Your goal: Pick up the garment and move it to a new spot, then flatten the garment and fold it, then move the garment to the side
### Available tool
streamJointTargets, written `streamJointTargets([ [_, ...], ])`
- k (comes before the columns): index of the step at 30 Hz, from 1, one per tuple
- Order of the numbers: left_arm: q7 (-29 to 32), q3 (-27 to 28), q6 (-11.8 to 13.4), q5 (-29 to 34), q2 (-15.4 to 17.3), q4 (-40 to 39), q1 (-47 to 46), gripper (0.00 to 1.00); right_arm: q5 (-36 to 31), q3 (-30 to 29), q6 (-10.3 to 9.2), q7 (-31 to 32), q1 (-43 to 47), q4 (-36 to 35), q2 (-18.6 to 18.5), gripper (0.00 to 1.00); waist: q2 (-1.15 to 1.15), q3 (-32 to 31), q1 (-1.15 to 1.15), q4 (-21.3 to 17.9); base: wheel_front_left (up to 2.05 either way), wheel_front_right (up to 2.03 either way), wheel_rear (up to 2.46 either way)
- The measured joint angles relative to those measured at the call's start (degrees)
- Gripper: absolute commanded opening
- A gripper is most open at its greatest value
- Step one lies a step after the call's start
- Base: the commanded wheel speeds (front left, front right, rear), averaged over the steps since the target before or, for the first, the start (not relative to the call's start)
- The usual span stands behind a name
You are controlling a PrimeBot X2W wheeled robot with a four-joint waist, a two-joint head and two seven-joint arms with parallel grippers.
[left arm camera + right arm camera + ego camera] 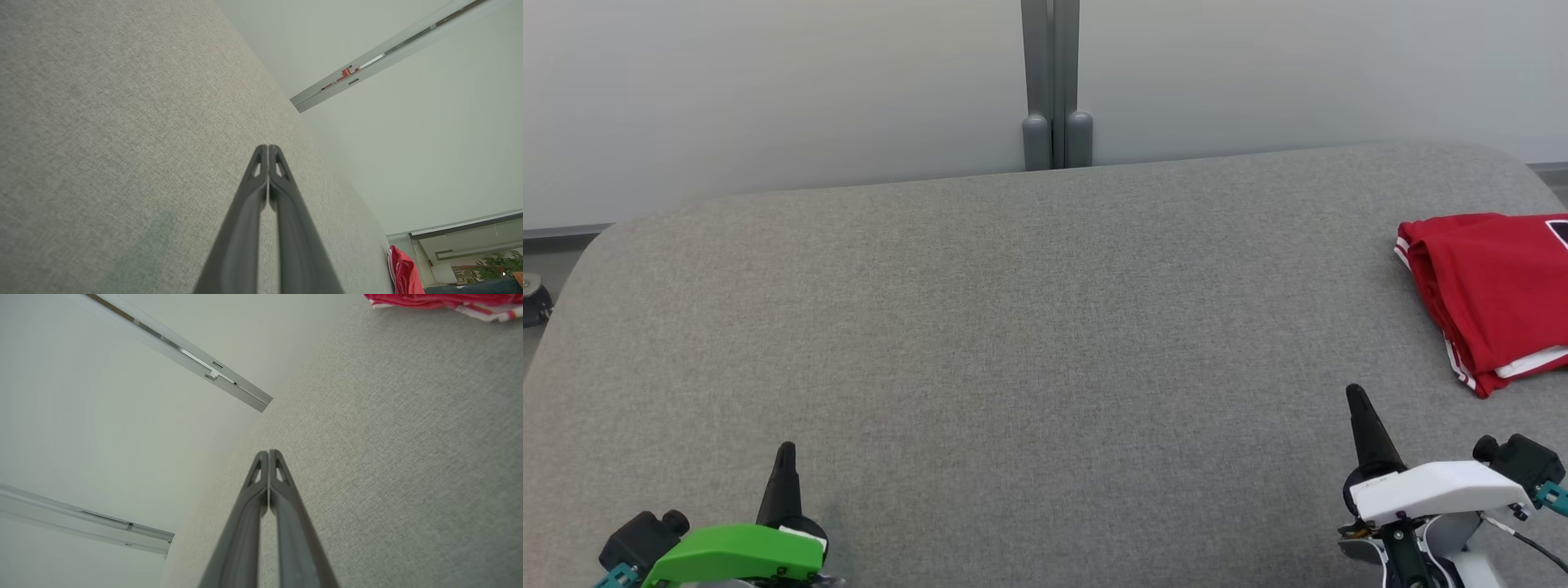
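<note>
1. At the right edge of the head view, on the grey padded surface point(1013, 327): the garment point(1494, 294), folded into a compact red bundle, with white striped trim along its left side and a white band at its near end, cut off by the frame on its right.
2. Lying flat on the padding, touched by neither gripper.
3. At the lower left, under a green housing: the left gripper point(785, 451), clenched on nothing, dark fingers pressed together into one point (same pinched look for the left gripper point(268, 148) along its own wrist view, tips meeting with no gap).
4. Well apart from the garment, with a wide stretch of padding between.
5. At the lower right, under a white housing: the right gripper point(1356, 396), likewise clamped shut and empty, pointing up the view, near the garment's near-left corner yet clear of it.
6. In the right wrist view, at the top right edge: the garment point(441, 301) as a thin red-and-white strip, off to the side of the closed right gripper point(268, 453).
7. In the left wrist view, low at the right: a red sliver of the garment point(402, 271) at the far end of the padding.
8. Behind the padding: a pale wall point(768, 98) with a grey post point(1054, 82) at its middle.
</note>
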Motion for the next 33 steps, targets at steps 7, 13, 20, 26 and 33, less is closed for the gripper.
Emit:
streamJointTargets([
  [7, 1.2, 0.9, -0.5, -4.1, 0.0, -0.4, -0.8, 0.0, 4.4, -0.6, 0.0, 1.1, -0.2, -0.2, 0.0, 0.0, 0.0, 0.1, 0.0, -0.1, 0.0, 0.0, 0.0],
  [13, 2.1, 1.6, -1.0, -7.2, 0.0, -0.6, -1.2, 0.0, 7.9, -1.0, -0.01, 2.2, -0.6, -0.3, -0.1, 0.0, 0.0, 0.2, 0.0, -0.1, 0.0, 0.0, 0.0],
  [20, 3.2, 2.5, -1.5, -10.7, 0.0, -0.9, -1.8, 0.0, 11.8, -1.5, -0.01, 3.2, -1.1, -0.4, -0.1, 0.0, 0.0, 0.3, 0.0, -0.2, 0.0, 0.0, 0.0],
  [26, 4.1, 3.1, -1.9, -13.5, 0.0, -1.1, -2.2, 0.0, 14.9, -1.9, -0.01, 4.1, -1.2, -0.5, -0.1, 0.0, 0.0, 0.4, 0.0, -0.3, 0.0, 0.0, 0.0],
  [33, 5.0, 3.9, -2.3, -16.6, 0.0, -1.3, -2.6, 0.0, 18.4, -2.4, -0.05, 5.1, -1.6, -0.6, -0.1, 0.0, 0.0, 0.5, 0.0, -0.3, 0.0, 0.0, 0.0],
])
